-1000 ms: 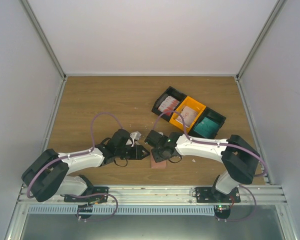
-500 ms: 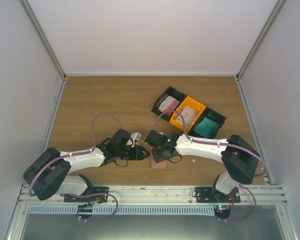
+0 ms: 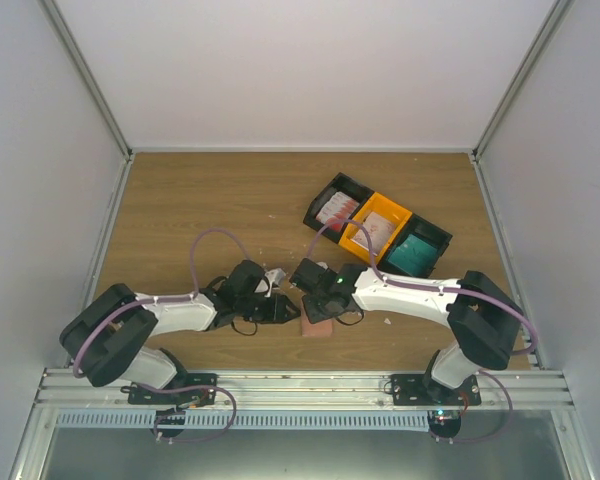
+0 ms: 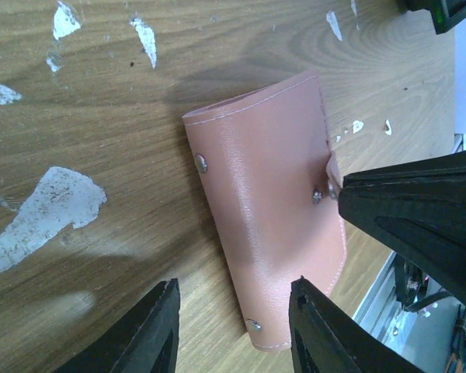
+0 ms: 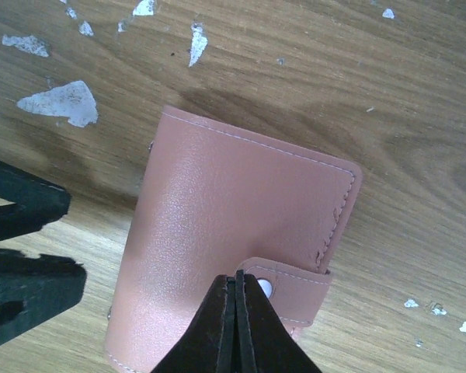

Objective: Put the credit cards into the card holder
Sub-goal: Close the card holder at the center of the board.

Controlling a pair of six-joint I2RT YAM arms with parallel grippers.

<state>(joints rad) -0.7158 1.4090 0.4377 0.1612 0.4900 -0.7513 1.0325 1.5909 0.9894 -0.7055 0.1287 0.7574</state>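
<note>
The card holder (image 3: 316,328) (image 4: 268,210) (image 5: 233,210) lies folded flat on the wood, salmon-brown, with its snap strap (image 5: 295,286) unfastened. My right gripper (image 3: 314,308) (image 5: 237,278) is shut, its tips resting at the strap's end beside the snap. Low at the holder's left side, my left gripper (image 3: 291,312) (image 4: 233,311) is open, its fingers straddling the holder's near corner without touching it. The credit cards sit in bins at the back right: red-and-white ones (image 3: 335,210), whitish ones (image 3: 378,230) and teal ones (image 3: 412,256).
A black bin (image 3: 320,208), an orange bin (image 3: 354,240) and a second black bin (image 3: 442,240) stand in a diagonal row behind the right arm. White scraps (image 4: 46,210) (image 5: 62,101) dot the wood near the holder. The table's metal front rail (image 3: 300,385) runs close below.
My right gripper has shut at the holder's strap. The left arm has lowered slightly and its jaws have narrowed a little.
</note>
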